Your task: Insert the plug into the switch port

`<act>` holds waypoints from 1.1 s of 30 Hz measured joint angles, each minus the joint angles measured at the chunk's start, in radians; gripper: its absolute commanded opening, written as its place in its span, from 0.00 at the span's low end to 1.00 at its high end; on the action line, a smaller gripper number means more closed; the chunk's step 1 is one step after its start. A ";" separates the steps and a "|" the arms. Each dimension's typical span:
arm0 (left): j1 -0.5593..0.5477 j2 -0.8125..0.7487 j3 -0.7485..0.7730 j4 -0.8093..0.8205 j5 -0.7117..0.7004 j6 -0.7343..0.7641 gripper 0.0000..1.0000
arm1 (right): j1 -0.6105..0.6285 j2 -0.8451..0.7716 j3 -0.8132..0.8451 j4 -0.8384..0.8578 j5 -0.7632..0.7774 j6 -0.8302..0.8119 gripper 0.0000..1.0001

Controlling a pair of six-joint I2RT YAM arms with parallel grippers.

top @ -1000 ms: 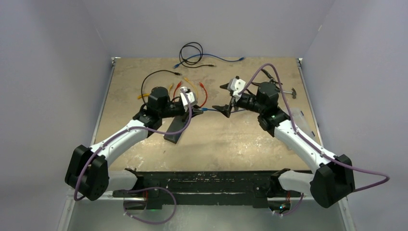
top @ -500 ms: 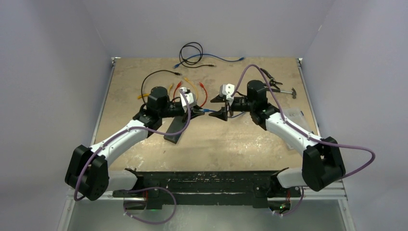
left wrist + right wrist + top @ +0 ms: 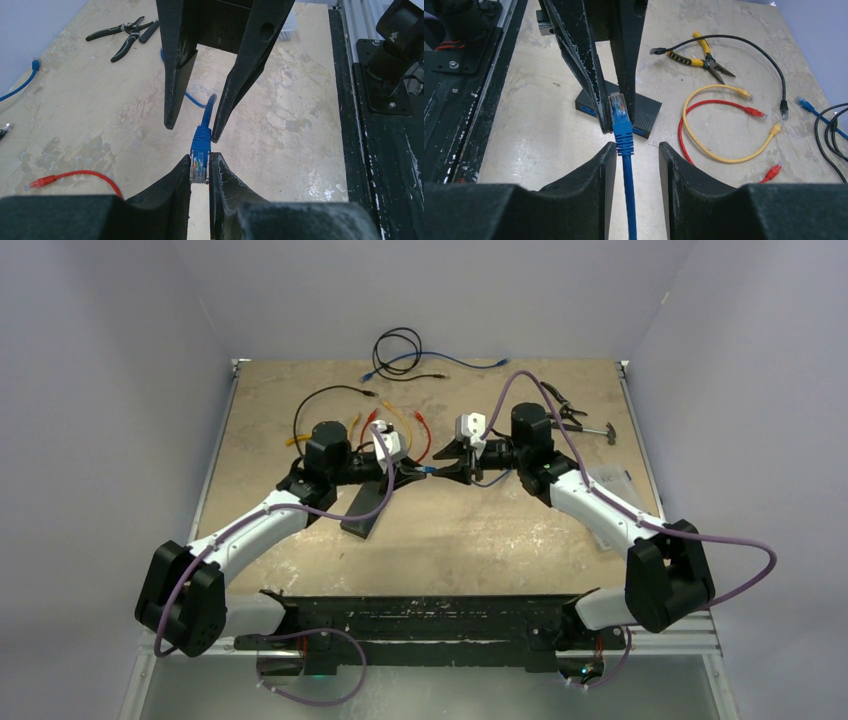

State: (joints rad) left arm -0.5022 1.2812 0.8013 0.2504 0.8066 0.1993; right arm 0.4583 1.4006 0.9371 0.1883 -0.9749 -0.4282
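A blue cable's clear plug (image 3: 200, 167) is pinched between the fingertips of my left gripper (image 3: 200, 161), which is shut on it above the table. My right gripper (image 3: 637, 150) faces it tip to tip. Its jaws straddle the blue boot and cable (image 3: 628, 195) just behind the plug (image 3: 618, 107). The cable lies against the left finger, with a gap to the right one, so that gripper is open. The switch (image 3: 647, 113), a flat black box (image 3: 365, 506), lies on the table below and behind the left gripper, and shows near the left arm in the top view.
Red (image 3: 724, 104) and yellow (image 3: 729, 160) patch cables and a black cable (image 3: 769, 60) lie beyond the switch, with yellow-handled pliers (image 3: 698, 54). Black-handled pliers (image 3: 122, 36) lie at the far right of the table. More cables are coiled at the back edge (image 3: 400, 345).
My right arm has swung left to meet the left gripper, and its jaws have narrowed around the blue cable. The left arm and plug have stayed put.
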 measured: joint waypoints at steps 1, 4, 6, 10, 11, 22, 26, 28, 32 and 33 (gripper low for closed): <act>0.000 0.000 -0.002 0.008 0.002 -0.006 0.00 | 0.002 0.000 0.000 -0.002 -0.003 0.000 0.36; 0.000 0.000 -0.007 0.024 0.003 -0.017 0.00 | 0.005 0.001 0.000 -0.009 -0.009 -0.003 0.33; 0.000 0.001 -0.008 0.028 0.005 -0.025 0.00 | 0.008 0.001 0.000 -0.012 -0.011 -0.004 0.32; 0.000 0.005 -0.008 0.036 0.011 -0.034 0.00 | 0.013 0.001 0.002 -0.016 -0.011 -0.005 0.28; 0.000 0.007 -0.008 0.039 0.011 -0.035 0.00 | 0.013 0.001 0.002 -0.017 -0.012 -0.006 0.26; 0.003 0.015 -0.009 0.047 0.013 -0.059 0.18 | 0.018 0.001 0.013 -0.062 -0.007 -0.030 0.01; 0.002 0.014 -0.010 0.039 -0.066 -0.068 0.41 | 0.019 0.001 0.006 -0.048 0.034 -0.028 0.00; 0.003 0.013 -0.010 0.023 -0.135 -0.085 0.45 | 0.019 0.001 -0.014 -0.021 0.070 -0.014 0.01; 0.004 0.009 -0.006 -0.040 -0.298 -0.125 0.49 | 0.022 0.007 -0.062 0.029 0.158 0.029 0.00; 0.005 0.009 -0.005 -0.059 -0.344 -0.135 0.51 | 0.027 0.016 -0.071 0.041 0.186 0.045 0.00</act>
State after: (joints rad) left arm -0.4973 1.2903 0.7967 0.1913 0.4629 0.0643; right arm 0.4850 1.4162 0.8661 0.2295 -0.7891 -0.3828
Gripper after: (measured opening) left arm 0.478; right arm 0.083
